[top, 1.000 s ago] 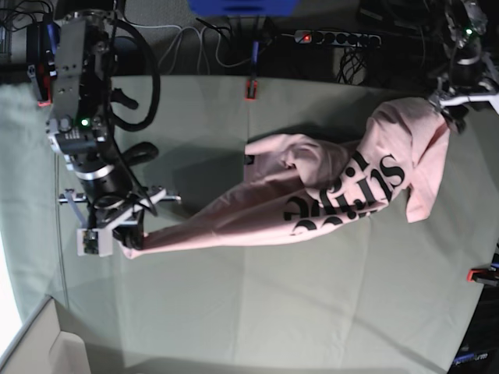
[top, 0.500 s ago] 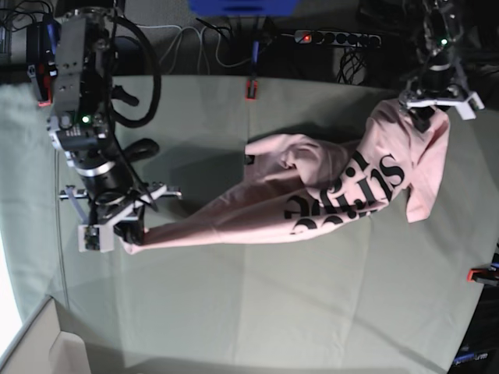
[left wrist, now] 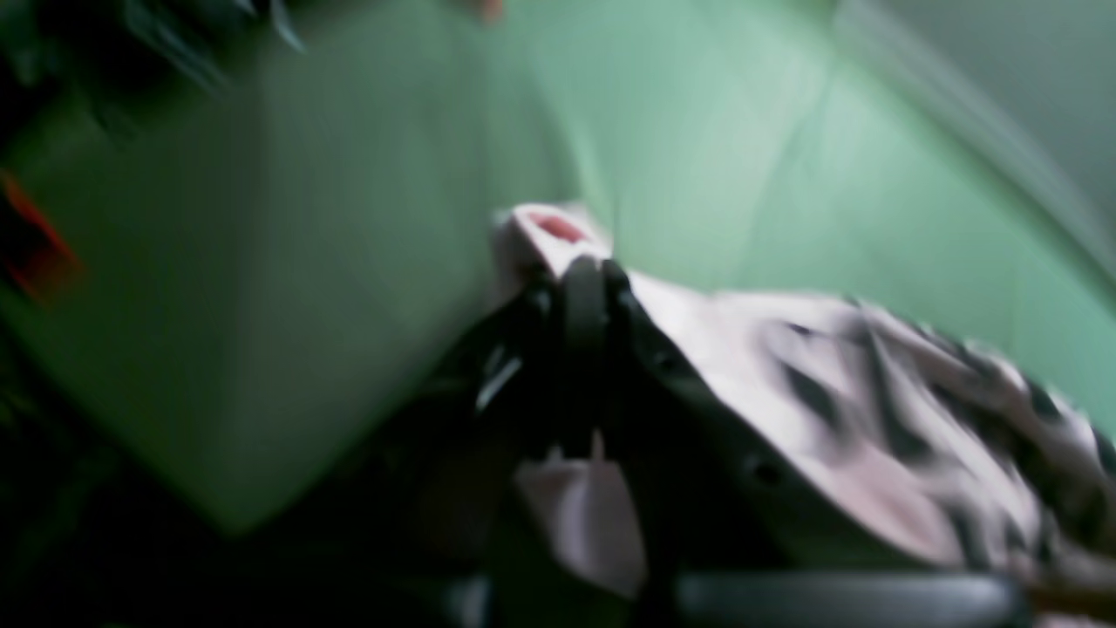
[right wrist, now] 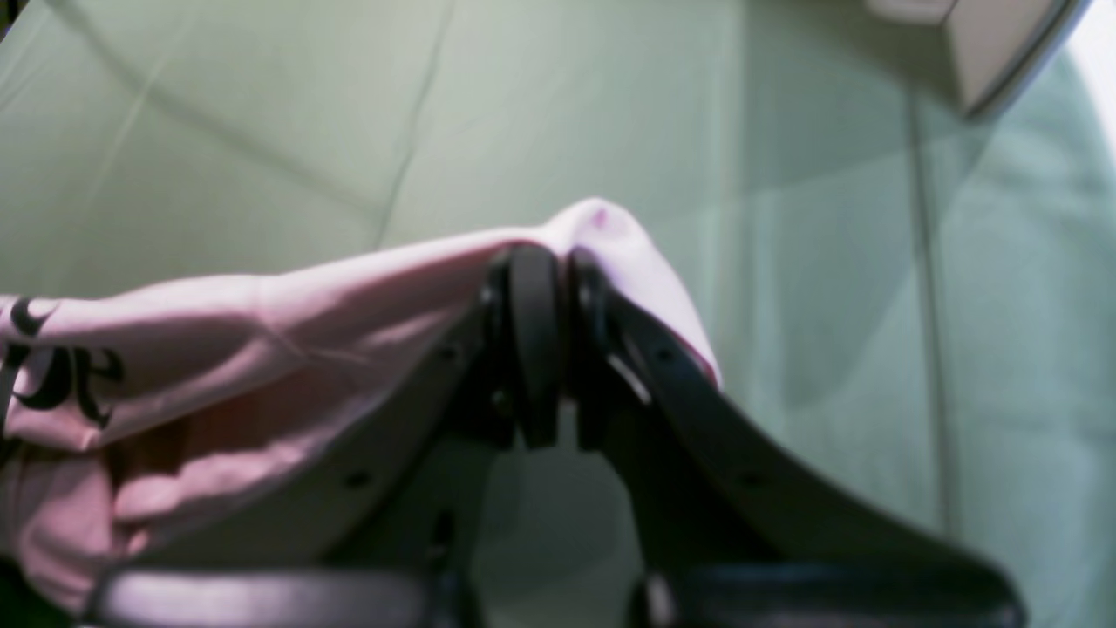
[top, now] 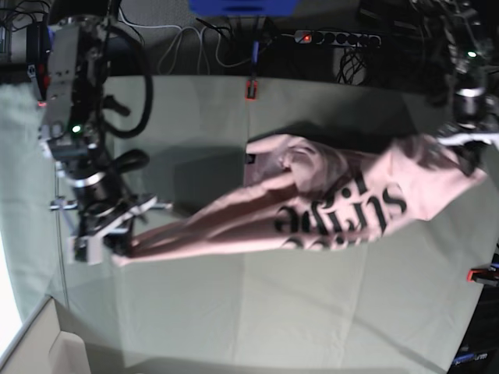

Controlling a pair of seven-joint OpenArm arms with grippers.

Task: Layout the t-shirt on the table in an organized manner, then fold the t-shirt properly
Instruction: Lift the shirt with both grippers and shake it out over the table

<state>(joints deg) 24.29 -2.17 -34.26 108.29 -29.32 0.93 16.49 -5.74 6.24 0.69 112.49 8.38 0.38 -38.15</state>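
pale pink t-shirt [top: 312,206] stretched over the table [top: 257,312] from nine to three o'clock. right gripper [right wrist: 558,262] and left gripper [left wrist: 580,279] each pinch a corner. pulling further apart could tear fabric loose.

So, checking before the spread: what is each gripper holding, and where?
Both grip the t-shirt: the left gripper and the right gripper each pinch an edge at opposite ends.
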